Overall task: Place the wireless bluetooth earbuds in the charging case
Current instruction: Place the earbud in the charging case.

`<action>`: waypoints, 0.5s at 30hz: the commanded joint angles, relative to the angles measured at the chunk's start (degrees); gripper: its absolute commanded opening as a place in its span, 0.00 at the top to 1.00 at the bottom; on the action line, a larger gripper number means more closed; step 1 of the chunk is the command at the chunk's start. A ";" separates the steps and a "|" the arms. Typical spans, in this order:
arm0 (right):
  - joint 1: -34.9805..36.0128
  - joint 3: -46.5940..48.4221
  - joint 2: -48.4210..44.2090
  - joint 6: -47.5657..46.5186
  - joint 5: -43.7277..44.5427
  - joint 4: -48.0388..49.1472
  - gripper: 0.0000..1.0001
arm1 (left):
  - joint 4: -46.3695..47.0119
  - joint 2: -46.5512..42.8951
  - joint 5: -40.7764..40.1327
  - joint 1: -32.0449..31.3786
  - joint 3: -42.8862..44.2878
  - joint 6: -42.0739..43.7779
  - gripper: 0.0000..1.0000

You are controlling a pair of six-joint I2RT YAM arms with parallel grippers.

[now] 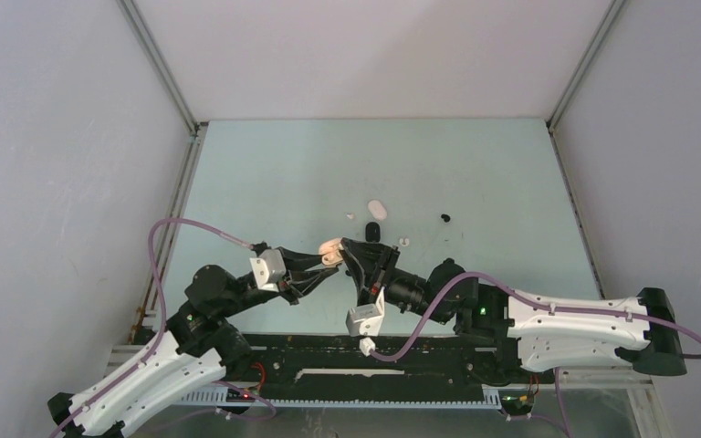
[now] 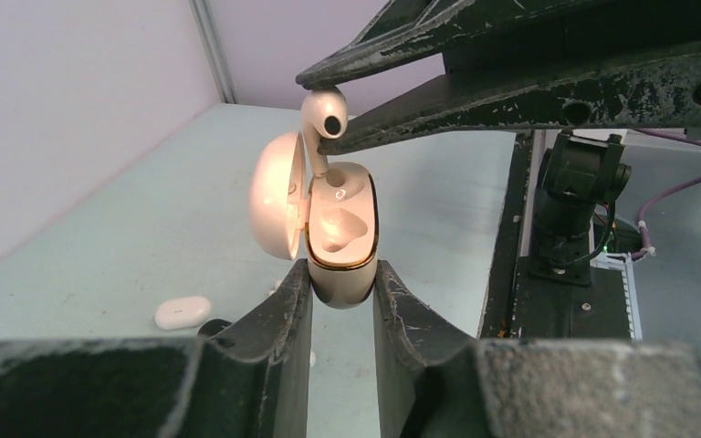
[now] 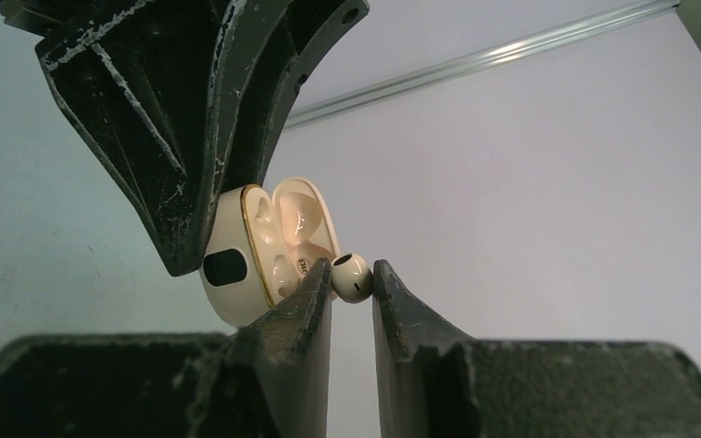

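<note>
Your left gripper [image 2: 340, 285], at the bottom centre of its wrist view, is pressed in on the lower half of the glossy beige pebble-shaped charging case [image 2: 342, 233] and holds it off the table. That low grip lets the hinged lid [image 2: 272, 196] hang open to the left and exposes the moulded sockets to the other arm.

Your right gripper [image 3: 351, 292] pinches the rounded head of a beige stemmed earbud [image 3: 351, 276] between its tips, so the stem is bare to go in first. In the left wrist view the bud stands at upper centre, with its stem pointing down at the upper socket. I cannot tell whether it is seated.

I judge you are mid-insertion: line the stem up with the socket before letting go, or the bud may tip out.

Overhead, a white oval case [image 1: 377, 209], a black case [image 1: 374, 233], a tiny black bud [image 1: 445, 218] and a tiny white bud [image 1: 404, 242] lie on the pale green table [image 1: 265, 164], just above the grippers.
</note>
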 commanded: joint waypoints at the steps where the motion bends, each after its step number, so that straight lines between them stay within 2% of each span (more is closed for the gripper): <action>1: -0.19 2.97 0.54 0.02 1.92 1.09 1.00 | 1.59 -0.85 0.45 0.24 -0.19 1.08 1.00; 15: 0.81 3.02 0.25 -0.67 2.03 -0.67 1.00 | 1.64 -1.70 -1.43 0.37 -0.44 0.20 1.00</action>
